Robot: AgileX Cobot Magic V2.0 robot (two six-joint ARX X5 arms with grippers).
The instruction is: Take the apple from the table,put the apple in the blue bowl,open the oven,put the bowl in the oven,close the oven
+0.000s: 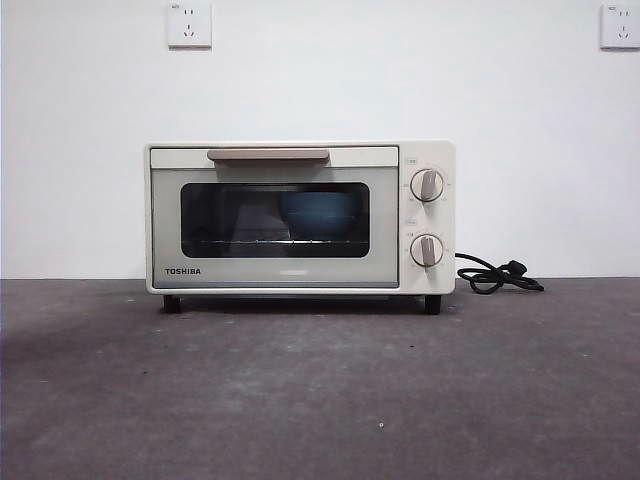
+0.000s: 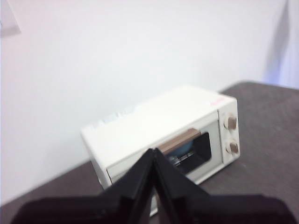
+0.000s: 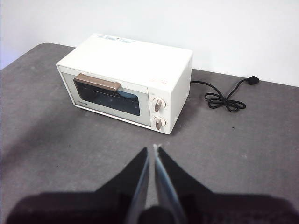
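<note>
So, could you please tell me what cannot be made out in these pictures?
- The apple: not visible in any view; the blue bowl sits behind the oven's dark glass door, which hides its contents.
- Knob markings: too small in the front view.
- Left wrist view: blurred; the left gripper covers part of the door.
- Right gripper: shut, holding nothing.

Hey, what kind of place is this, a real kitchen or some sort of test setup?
Probably a test setup, not a kitchen: a cream-white toaster oven stands alone on a bare dark grey matte table against a plain white wall with two sockets, its black cord lying unplugged.
</note>
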